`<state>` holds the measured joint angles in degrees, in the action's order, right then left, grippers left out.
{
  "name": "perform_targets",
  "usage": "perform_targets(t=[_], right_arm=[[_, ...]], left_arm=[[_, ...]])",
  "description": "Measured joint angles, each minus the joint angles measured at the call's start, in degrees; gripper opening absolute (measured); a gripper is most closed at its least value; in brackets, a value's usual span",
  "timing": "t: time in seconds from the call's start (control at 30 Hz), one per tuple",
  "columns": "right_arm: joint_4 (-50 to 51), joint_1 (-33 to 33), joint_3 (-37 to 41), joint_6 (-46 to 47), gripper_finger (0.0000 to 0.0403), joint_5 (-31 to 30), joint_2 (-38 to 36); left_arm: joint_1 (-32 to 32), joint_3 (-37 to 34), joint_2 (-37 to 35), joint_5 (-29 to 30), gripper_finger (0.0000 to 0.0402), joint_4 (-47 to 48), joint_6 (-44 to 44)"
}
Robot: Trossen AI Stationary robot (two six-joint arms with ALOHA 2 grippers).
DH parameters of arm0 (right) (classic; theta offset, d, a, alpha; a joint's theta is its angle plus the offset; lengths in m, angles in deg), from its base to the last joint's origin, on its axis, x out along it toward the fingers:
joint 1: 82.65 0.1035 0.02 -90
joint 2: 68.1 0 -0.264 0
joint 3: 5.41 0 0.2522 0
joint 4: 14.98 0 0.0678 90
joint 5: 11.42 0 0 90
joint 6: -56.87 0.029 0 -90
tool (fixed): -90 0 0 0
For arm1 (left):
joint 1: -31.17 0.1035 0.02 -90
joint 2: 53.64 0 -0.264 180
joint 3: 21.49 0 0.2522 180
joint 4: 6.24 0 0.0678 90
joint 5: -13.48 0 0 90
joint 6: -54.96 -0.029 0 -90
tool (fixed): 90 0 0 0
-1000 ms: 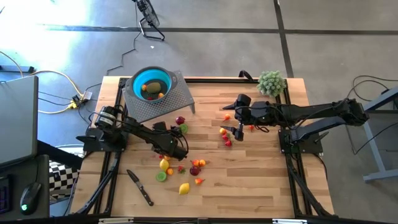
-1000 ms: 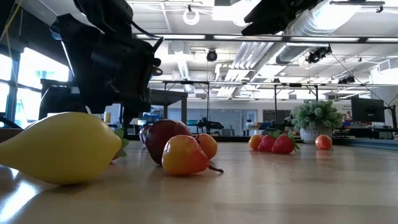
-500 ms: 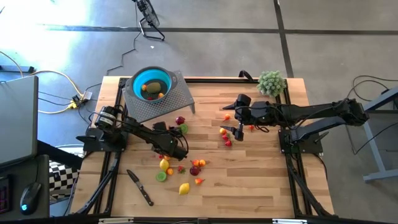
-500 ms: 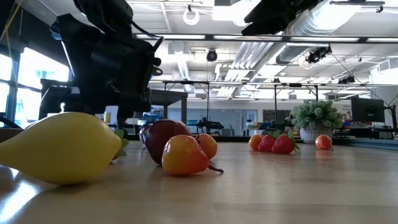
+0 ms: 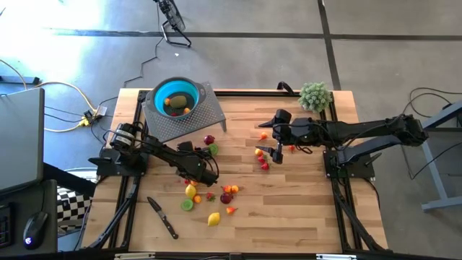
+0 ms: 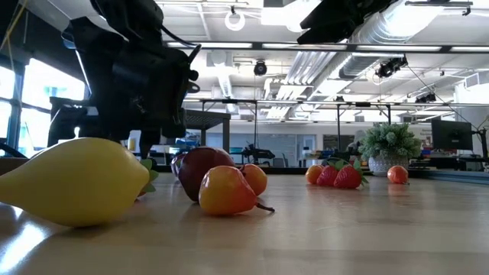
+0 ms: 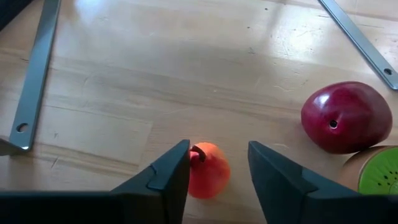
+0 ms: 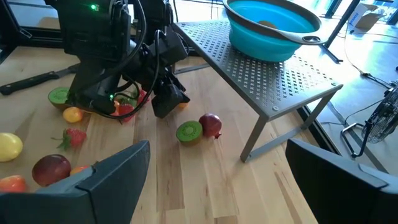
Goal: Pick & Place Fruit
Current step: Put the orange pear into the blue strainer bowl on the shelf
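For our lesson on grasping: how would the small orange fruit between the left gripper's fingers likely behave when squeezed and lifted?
The orange fruit looks rounded and glossy, so it may slip or roll out sideways if the left gripper closes off-centre. It seems small and toy-like, so probably light and rigid. One finger already appears to touch it while the other stands apart, so it could get nudged first.

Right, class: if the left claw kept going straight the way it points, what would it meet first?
The small orange fruit lying between the left claw's fingers; beyond it only bare tabletop shows.
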<state>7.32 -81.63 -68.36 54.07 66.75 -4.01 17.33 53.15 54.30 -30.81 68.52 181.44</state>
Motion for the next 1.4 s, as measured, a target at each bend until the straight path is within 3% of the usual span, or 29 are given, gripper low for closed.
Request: perform_targets(t=[0.77, 1.13, 1.4], right_arm=[[0.28, 0.0, 0.0, 0.0, 0.0368, 0.0, 0.0], [0.35, 0.0, 0.0, 0.0, 0.0368, 0.0, 0.0], [0.35, -0.02, -0.02, 0.0, 0.0368, 0.0, 0.0]], left_arm=[[-0.02, 0.02, -0.11, 0.48, 0.0027, -2.95, -5.16], [-0.04, 0.02, -0.11, 0.24, 0.0012, -3.14, -5.21], [-0.07, 3.82, -0.11, -0.87, 0.0012, -4.28, -12.83]])
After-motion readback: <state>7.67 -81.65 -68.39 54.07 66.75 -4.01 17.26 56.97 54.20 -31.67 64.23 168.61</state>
